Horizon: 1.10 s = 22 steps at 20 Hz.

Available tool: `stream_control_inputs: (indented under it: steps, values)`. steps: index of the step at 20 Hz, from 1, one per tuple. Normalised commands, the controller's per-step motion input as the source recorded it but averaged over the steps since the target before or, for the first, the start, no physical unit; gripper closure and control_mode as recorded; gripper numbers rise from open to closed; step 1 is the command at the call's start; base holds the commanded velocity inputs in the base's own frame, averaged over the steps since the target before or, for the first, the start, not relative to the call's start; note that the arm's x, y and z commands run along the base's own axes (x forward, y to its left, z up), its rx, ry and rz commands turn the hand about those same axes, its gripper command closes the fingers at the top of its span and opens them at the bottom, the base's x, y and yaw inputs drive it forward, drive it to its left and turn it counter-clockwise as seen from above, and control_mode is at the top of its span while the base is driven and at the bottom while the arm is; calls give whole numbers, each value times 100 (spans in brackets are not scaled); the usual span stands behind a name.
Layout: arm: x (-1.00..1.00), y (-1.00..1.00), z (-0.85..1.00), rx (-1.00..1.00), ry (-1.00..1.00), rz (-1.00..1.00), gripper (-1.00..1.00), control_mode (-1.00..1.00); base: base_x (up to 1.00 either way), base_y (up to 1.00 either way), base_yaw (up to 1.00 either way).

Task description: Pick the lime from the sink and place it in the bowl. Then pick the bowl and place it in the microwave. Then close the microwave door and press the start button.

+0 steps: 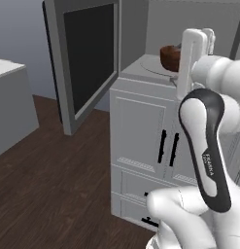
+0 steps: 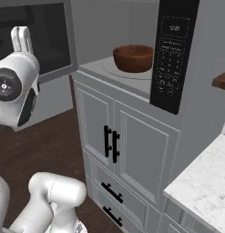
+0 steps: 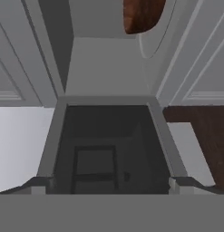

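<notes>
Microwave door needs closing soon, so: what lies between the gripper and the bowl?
In the hand view, the open microwave door with its dark window between the open gripper and the bowl.

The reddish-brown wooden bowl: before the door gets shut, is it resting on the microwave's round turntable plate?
Touching. In the right base view the reddish-brown wooden bowl sits directly on the round turntable plate, no gap beneath.
</notes>
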Motion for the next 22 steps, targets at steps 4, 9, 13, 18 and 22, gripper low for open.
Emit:
stream_control_inputs:
  steps: [4, 9, 13, 18, 22]
  values:
    - [-100, 79, 0, -1, -2, 0, -100, -100, 0, 0, 0]
    - [-100, 62, 0, 0, -3, 0, -100, -100, 0, 0, 0]
    - [-100, 81, -17, 0, -5, -1, -100, -100, 0, 0, 0]
    - [-82, 87, -30, 0, -9, -2, -100, -100, 0, 0, 0]
    - [-23, 86, -63, 1, -9, -5, -100, -100, 0, 0, 0]
